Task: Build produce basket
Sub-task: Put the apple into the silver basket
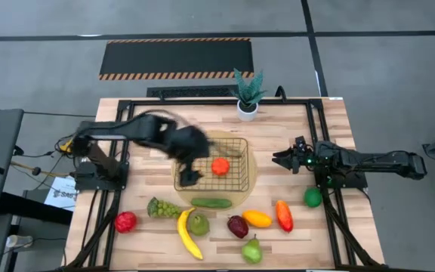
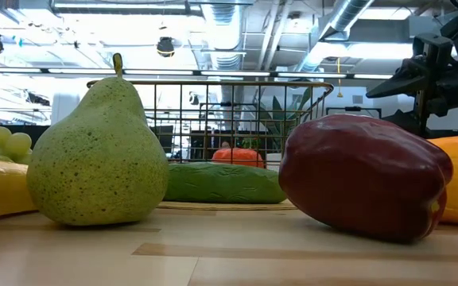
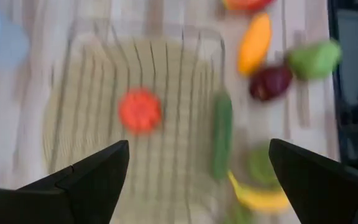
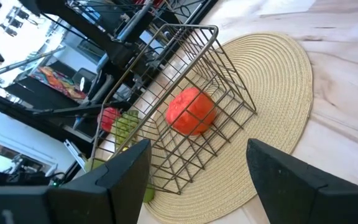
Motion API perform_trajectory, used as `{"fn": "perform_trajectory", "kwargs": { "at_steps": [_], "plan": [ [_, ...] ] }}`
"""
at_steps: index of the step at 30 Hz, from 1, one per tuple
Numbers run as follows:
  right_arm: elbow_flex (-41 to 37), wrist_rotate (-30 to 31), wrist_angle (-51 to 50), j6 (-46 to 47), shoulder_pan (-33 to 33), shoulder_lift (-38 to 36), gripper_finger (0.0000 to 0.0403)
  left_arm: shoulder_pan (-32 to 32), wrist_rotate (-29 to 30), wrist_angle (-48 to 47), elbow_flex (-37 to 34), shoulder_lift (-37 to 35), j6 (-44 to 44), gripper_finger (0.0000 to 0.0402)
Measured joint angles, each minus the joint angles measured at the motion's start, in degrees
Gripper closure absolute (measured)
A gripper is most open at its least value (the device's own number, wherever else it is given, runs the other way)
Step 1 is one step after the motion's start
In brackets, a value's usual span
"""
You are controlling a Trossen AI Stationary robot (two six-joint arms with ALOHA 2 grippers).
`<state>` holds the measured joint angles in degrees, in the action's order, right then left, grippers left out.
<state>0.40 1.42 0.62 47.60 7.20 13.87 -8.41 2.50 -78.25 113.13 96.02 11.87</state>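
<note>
The gold wire basket (image 1: 211, 162) stands on a round tan mat (image 1: 251, 170) at the table's middle. It holds one orange-red piece (image 1: 220, 166), which also shows in the left wrist view (image 3: 140, 110). My left gripper (image 1: 189, 177) hangs above the basket's near left corner, open and empty (image 3: 197, 180). My right gripper (image 1: 282, 159) waits open and empty to the right of the mat (image 4: 197, 174). The green cucumber (image 1: 211, 202) lies just in front of the basket. The grapes (image 1: 162, 207), banana (image 1: 188, 234) and pear (image 1: 251, 250) lie nearer the front edge.
More produce lies along the near part of the table: a red fruit (image 1: 125, 221), a green-brown fruit (image 1: 198, 224), a dark red pepper (image 1: 238, 226), a yellow-orange piece (image 1: 257, 218), a red-orange piece (image 1: 284, 215) and a green ball (image 1: 313, 197). A potted plant (image 1: 248, 94) stands at the far edge.
</note>
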Motion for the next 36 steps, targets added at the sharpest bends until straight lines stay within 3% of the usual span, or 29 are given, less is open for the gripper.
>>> {"fn": "perform_trajectory", "kwargs": {
  "at_steps": [6, 14, 20, 29, 36],
  "plan": [
    [0.0, -0.03, 0.0, -0.06, 0.0, 0.0, 0.0117, -13.94, 7.54, -11.1, -5.1, -5.36, 21.78, 0.0029],
    [0.0, -0.03, 0.0, -0.05, 0.0, -0.02, 0.0117, -30.46, 0.36, -11.15, -18.7, -7.06, 44.67, 0.0029],
    [0.0, -0.03, 0.0, -0.05, 0.0, -0.02, 0.0117, -37.47, -1.21, -3.54, -30.69, -10.03, 61.4, 0.0028],
    [0.0, -0.03, 0.0, 0.41, 0.0, 0.0, 0.0117, -46.79, -5.78, 5.25, -43.76, -14.4, 71.41, 0.0028],
    [0.0, -0.03, 0.0, 0.56, 0.0, 0.0, 0.0117, -51.57, -3.27, 10.16, -51.63, -14.63, 76.55, 0.0028]
  ]
}}
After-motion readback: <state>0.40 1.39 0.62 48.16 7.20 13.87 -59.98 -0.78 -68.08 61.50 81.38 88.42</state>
